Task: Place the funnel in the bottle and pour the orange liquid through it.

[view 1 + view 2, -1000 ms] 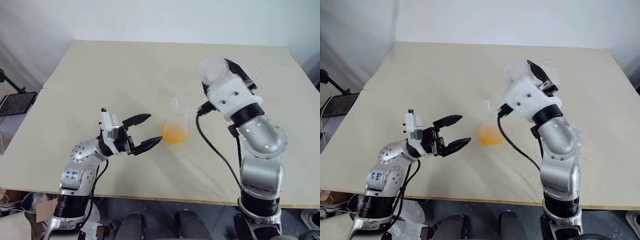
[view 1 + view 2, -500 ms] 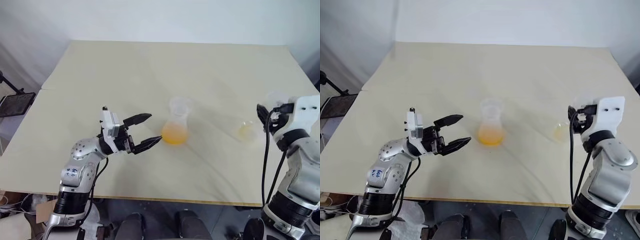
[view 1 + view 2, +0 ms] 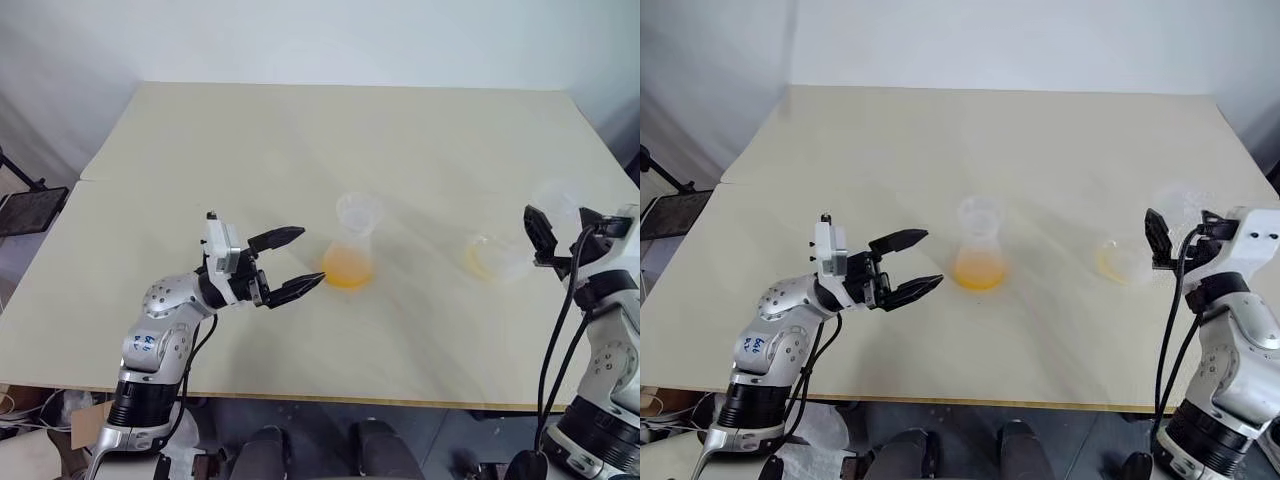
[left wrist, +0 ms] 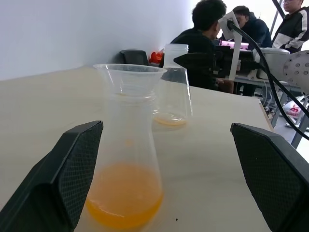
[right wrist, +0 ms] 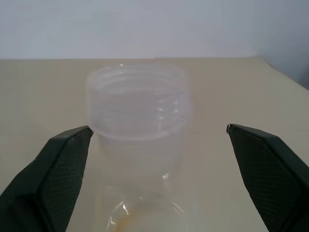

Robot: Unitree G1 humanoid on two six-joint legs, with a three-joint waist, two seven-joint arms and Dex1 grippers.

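On the left, the left claw hangs level over the bench, fingers spread wide and empty, aimed at the bottle. That bottle stands mid-bench with the funnel seated in its neck and orange liquid pooled at its base. Further right stands a second flask. The right claw is open, its fingers either side of the flask's neck, apart from it.

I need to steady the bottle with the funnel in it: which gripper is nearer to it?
Left. The open left gripper sits just beside the bottle holding the funnel; the open right gripper is far across the table, at the second flask.
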